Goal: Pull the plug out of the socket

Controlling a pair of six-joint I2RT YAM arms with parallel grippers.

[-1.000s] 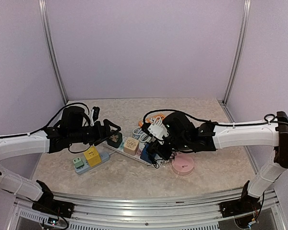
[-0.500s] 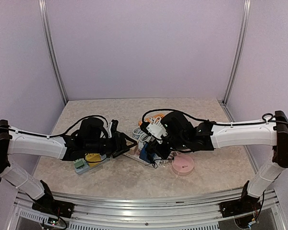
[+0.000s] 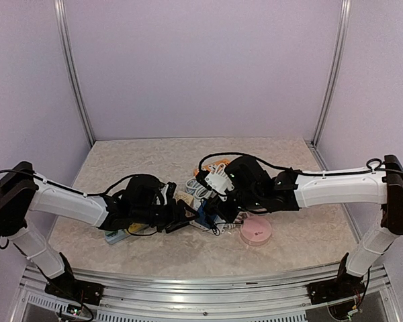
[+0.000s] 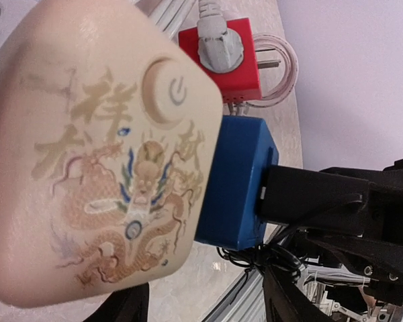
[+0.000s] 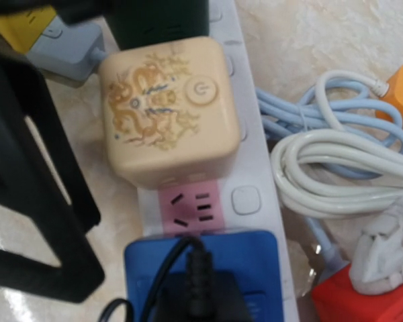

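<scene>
A beige cube plug (image 4: 101,154) with a dragon print stands on the white power strip (image 5: 248,201), beside a free pink socket (image 5: 188,204). The same beige plug (image 5: 164,111) shows in the right wrist view. My left gripper (image 3: 180,218) has reached it. The left gripper (image 4: 205,312) has its jaws apart, bare table between them, the cube just above. One left finger (image 5: 60,181) stands beside the cube's side. My right gripper (image 3: 218,208) sits on the blue cube (image 5: 255,255), shut on a black plug (image 5: 201,298) in its top.
A dark green cube (image 5: 161,20) shares the strip, a red cube (image 5: 363,302) lies beside it. Coiled white cables (image 5: 336,168) and an orange adapter (image 3: 218,163) lie behind it. A pink disc (image 3: 256,230) lies front right. A second strip (image 3: 114,235) lies left.
My left arm has swept right from the dark green cube to the beige one, and its jaws have narrowed. The right arm has not moved.
</scene>
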